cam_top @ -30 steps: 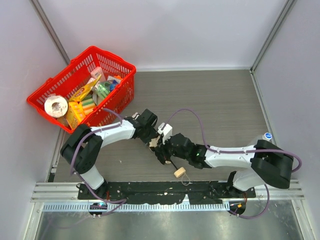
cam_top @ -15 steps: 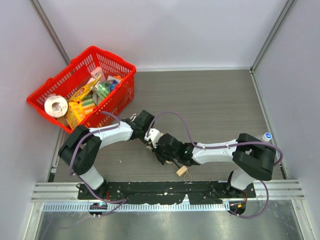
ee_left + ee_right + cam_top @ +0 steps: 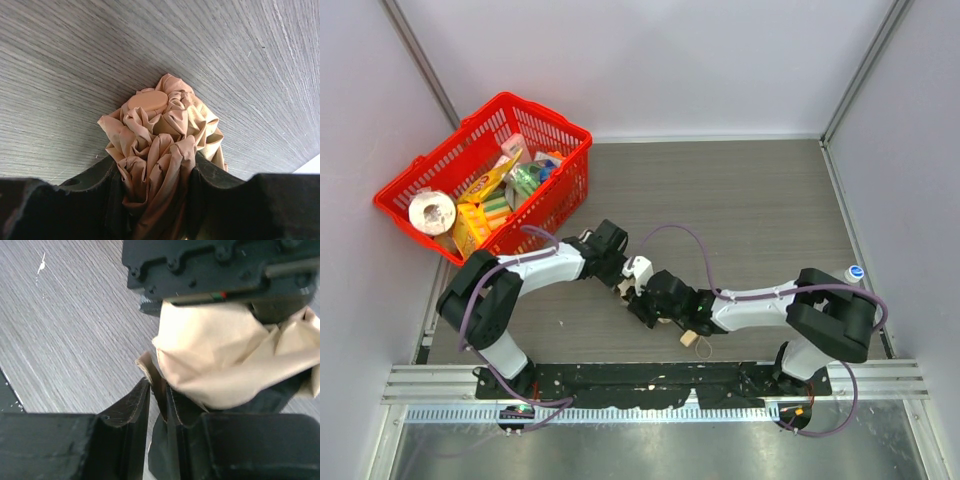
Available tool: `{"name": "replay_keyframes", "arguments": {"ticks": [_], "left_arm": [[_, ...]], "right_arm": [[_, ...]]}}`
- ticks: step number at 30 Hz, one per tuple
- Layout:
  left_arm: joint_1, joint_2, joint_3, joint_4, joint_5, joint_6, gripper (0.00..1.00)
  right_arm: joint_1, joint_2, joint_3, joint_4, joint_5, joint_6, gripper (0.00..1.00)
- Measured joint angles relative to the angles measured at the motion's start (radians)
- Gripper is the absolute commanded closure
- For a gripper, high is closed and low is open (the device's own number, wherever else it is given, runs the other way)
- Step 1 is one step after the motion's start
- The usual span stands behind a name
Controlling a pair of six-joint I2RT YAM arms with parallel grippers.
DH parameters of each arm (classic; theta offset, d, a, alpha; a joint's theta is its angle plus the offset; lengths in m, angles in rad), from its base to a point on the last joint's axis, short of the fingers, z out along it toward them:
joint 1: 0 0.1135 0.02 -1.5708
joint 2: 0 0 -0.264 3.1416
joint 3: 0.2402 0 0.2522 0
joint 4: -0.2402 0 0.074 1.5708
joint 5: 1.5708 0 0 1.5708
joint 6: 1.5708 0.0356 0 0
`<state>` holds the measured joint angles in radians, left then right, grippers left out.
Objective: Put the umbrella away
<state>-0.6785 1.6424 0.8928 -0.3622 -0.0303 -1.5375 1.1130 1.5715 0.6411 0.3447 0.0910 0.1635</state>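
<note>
Where the 2 arms meet near the front middle, the grey wood-grain surface [image 3: 750,200] carries the work. It fills the floor of the white-walled cell.

The red basket [image 3: 552,205] stands at the far left corner, against the left wall and close beside the left arm. It holds a white roll [image 3: 431,212] and assorted yellow and green packets.

The left arm [image 3: 545,265] reaches in from the left and the right arm [image 3: 760,305] from the right. Their wrists are close together over the surface.

The umbrella [image 3: 160,145] lies folded between the 2 wrists on the surface, outside the basket. Its tan fabric is bunched in tight pleats.

The left jaws are closed on that bunch. In the left wrist view the fabric fills the gap and presses against both inner faces.

The right jaws stand narrowly apart in the right wrist view, with 1 thin fold of fabric in the slot. Whether they pinch that fold cannot be told. The larger mass of fabric sits just beyond them, under the black body of the left wrist.

The tan handle [image 3: 688,338] lies on the surface near the front edge, just beside the right arm, with its cord loop [image 3: 702,349] trailing.

A round tan cap [image 3: 146,101] tops the bunched fabric.
</note>
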Motion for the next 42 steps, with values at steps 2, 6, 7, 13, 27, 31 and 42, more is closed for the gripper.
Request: {"name": "replay_keyframes", "arguments": {"ticks": [2,6,7,13,27,31,42], "left_arm": [[0.0,-0.002,-0.006,0.008,0.003,-0.009,1.0],[0.001,-0.015,-0.026,0.028,0.006,-0.026,1.0],[0.001,-0.016,-0.027,0.029,0.006,-0.027,1.0],[0.005,-0.018,-0.027,0.03,0.006,-0.024,1.0],[0.005,-0.09,-0.029,0.022,-0.044,0.109,1.0],[0.005,-0.086,-0.026,-0.022,-0.037,0.08,1.0],[0.005,-0.041,0.012,-0.064,0.0,0.015,1.0]], "right_arm": [[-0.012,-0.032,-0.026,-0.003,-0.022,0.041,0.73],[-0.037,-0.103,-0.064,-0.04,-0.082,0.105,0.68],[-0.042,-0.129,-0.076,-0.046,-0.104,0.123,0.64],[-0.048,-0.335,-0.103,-0.162,-0.127,0.192,0.41],[-0.324,-0.608,-0.055,-0.458,-0.04,0.251,0.28],[-0.25,-0.521,-0.071,-0.388,-0.071,0.203,0.27],[-0.037,-0.18,-0.032,-0.177,0.105,0.071,0.26]]}}
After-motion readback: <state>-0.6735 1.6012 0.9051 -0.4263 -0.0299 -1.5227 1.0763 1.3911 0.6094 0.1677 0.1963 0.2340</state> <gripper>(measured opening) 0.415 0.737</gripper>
